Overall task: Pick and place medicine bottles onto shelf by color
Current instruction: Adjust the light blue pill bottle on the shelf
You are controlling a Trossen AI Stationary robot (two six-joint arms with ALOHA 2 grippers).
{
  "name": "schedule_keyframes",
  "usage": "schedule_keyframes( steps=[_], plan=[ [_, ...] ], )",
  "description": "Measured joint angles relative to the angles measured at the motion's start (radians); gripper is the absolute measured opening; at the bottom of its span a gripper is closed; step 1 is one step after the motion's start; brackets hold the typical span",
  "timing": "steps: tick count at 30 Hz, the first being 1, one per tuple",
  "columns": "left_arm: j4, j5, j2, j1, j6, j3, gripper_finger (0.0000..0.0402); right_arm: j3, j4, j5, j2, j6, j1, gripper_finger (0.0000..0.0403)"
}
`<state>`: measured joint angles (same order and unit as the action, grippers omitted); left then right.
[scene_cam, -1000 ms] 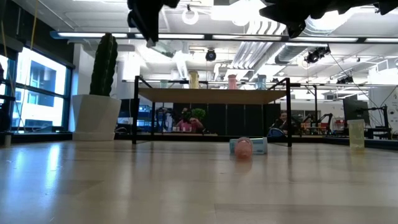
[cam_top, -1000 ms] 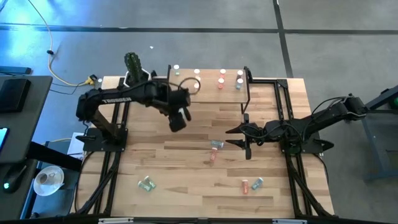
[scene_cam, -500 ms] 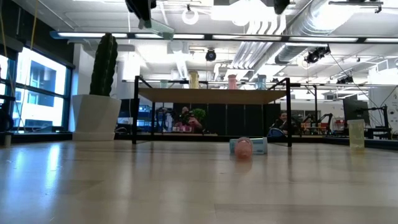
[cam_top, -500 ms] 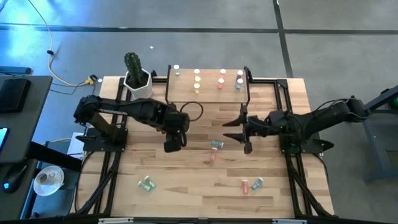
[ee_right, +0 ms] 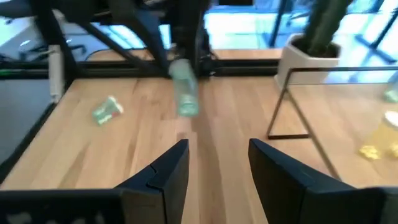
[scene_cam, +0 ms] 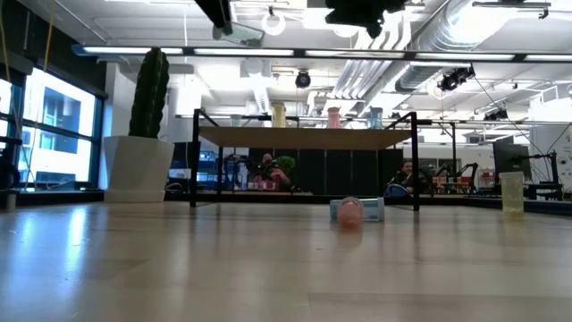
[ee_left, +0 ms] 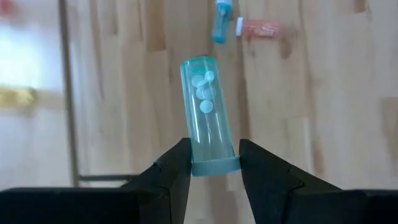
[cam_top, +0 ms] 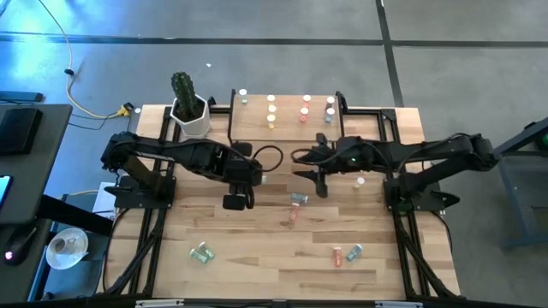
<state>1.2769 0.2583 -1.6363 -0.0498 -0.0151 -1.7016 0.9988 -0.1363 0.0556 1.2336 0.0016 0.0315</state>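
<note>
The left hand (ee_left: 211, 163) is closed on a teal bottle (ee_left: 207, 112), pinching it at the cap end so the body juts forward past the fingers; that grip leaves the base free to be set down upright. It hangs above the middle of the table (cam_top: 257, 257), short of the shelf (cam_top: 287, 128).

The right hand (cam_top: 306, 168) has its fingers parted and holds nothing. It hovers over mid-table, facing the left hand, with the teal bottle ahead of the left finger's tip in its own wrist view, which looks like readiness for a handover, though that is a guess.

The shelf stands at the far edge and already carries capped bottles in a row, apparently grouped by colour. More bottles (cam_top: 297, 198) lie on their sides near mid-table, others toward the near edge at both sides, still unsorted.
</note>
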Motion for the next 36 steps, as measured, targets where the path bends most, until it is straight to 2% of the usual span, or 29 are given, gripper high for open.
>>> schedule_keyframes(
  steps=[4, 6, 12, 21, 26, 31, 36],
  plan=[
    [-0.003, 0.049, 0.000, 0.000, -0.089, 0.000, 0.0122, 0.093, -0.064, -0.137, 0.047, -0.001, -0.020, 0.0158],
    [-0.003, 0.052, 0.000, 0.001, -0.108, 0.000, 0.0122, 0.136, -0.102, -0.172, 0.069, -0.010, -0.027, 0.0159],
    [-0.003, 0.062, 0.000, -0.015, -0.119, 0.000, 0.0122, 0.217, -0.221, -0.189, 0.130, -0.096, -0.053, 0.0159],
    [-0.002, 0.079, 0.000, -0.059, -0.109, 0.000, 0.0122, 0.251, -0.238, -0.189, 0.152, -0.277, -0.071, 0.0158],
    [-0.003, 0.104, 0.000, -0.082, -0.115, 0.000, 0.0122, 0.253, -0.219, -0.201, 0.171, -0.188, -0.070, 0.0165],
    [-0.004, 0.179, 0.000, -0.103, -0.135, 0.000, 0.0122, 0.252, -0.192, -0.312, 0.219, -0.085, -0.084, 0.0202],
    [-0.006, 0.232, 0.000, -0.115, -0.167, 0.000, 0.0122, 0.252, -0.116, -0.321, 0.229, -0.008, -0.090, 0.0226]
  ],
)
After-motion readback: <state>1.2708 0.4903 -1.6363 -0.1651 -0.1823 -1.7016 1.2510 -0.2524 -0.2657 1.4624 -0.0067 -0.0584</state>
